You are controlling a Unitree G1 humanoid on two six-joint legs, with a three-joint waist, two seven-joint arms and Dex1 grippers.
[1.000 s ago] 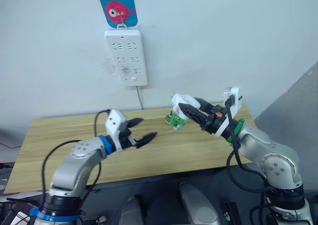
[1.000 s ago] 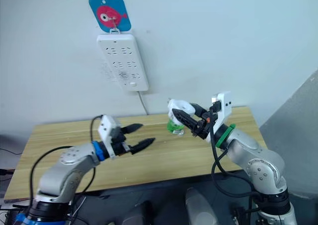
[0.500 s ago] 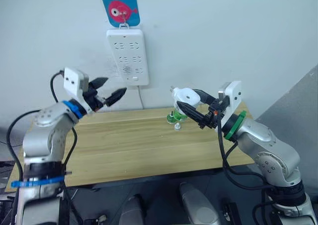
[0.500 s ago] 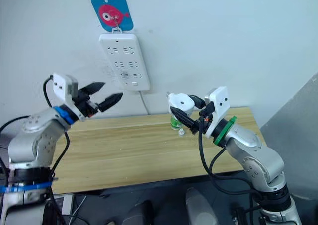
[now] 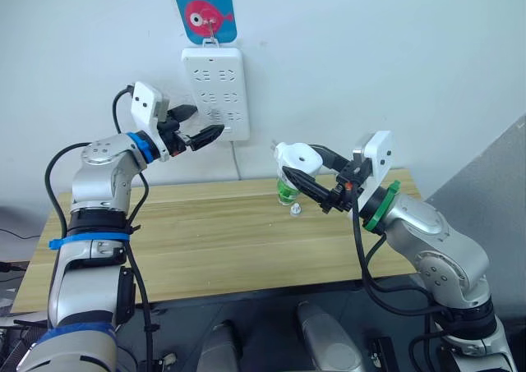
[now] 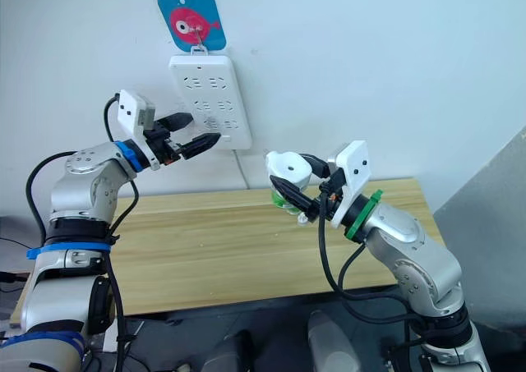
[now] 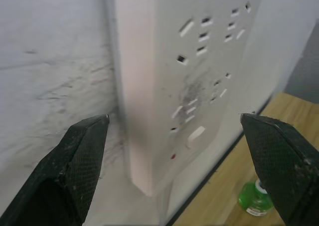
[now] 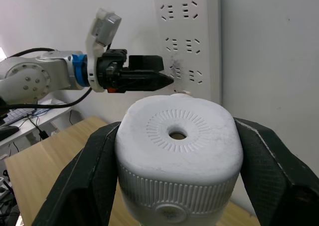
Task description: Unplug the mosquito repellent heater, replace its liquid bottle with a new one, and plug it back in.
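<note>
Heater (image 5: 297,155) unplugged, clamped in right claw (image 5: 308,173); left claw (image 5: 202,124) apart by power strip (image 5: 215,92); replugging left; bottle swap unclear

So the two head cams sit up high, looking forward and down over the table (image 5: 205,232) toward the wall, with the power strip (image 5: 215,91) in the upper left of the frame. They're basically the same shot, slightly offset. The left wrist cam is right up close to that strip. The right wrist cam looks past the heater (image 8: 178,146) at the strip too, from farther back, and catches the left claw (image 8: 162,79).
</note>
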